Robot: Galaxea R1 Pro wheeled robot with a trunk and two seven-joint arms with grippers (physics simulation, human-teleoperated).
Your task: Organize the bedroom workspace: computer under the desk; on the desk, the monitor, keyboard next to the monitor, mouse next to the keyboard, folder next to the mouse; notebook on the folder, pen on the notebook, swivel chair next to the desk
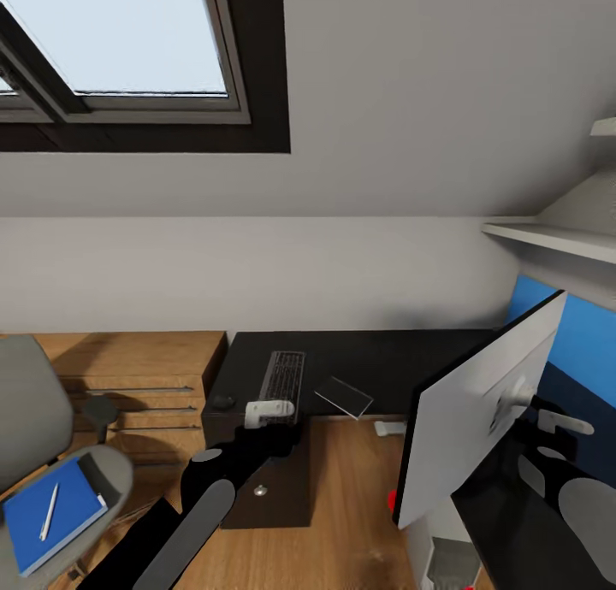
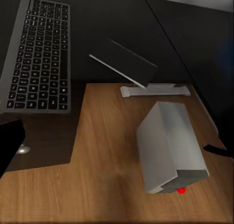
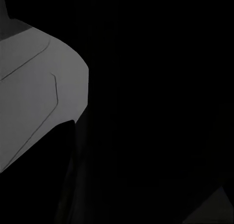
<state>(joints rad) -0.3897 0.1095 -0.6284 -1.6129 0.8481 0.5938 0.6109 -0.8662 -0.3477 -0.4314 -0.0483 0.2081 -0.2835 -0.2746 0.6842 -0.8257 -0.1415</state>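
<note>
Left arm first, in the head view: it reaches forward to the bench's [image 1: 385,359] near edge, and the left hand [image 1: 269,412] sits at the near end of the keyboard [image 1: 283,374]. I cannot tell whether that hand is spread or pressed together. The keyboard lies flat on the bench by its left end, with its long axis running away from the robot toward the wall. The mouse [image 1: 224,399] sits just beside it, at the near-left corner. Well apart, at the left, the folder [image 1: 47,515] lies on the chair [image 1: 26,410] seat with the pen [image 1: 50,511] on top. At the right the monitor [image 1: 470,419] looms close and tilted, red light low down beside it. The right hand seems to be behind it, its state unclear.

Left wrist view: the keyboard [image 2: 39,56] rests on the bench, not gripped. The computer [image 2: 168,141] stands on the wood floor [image 2: 107,151] off the bench's edge.

Right wrist view: too dark to judge the hand.

By my reading, the left arm is the nearer one to both keyboard and folder.
</note>
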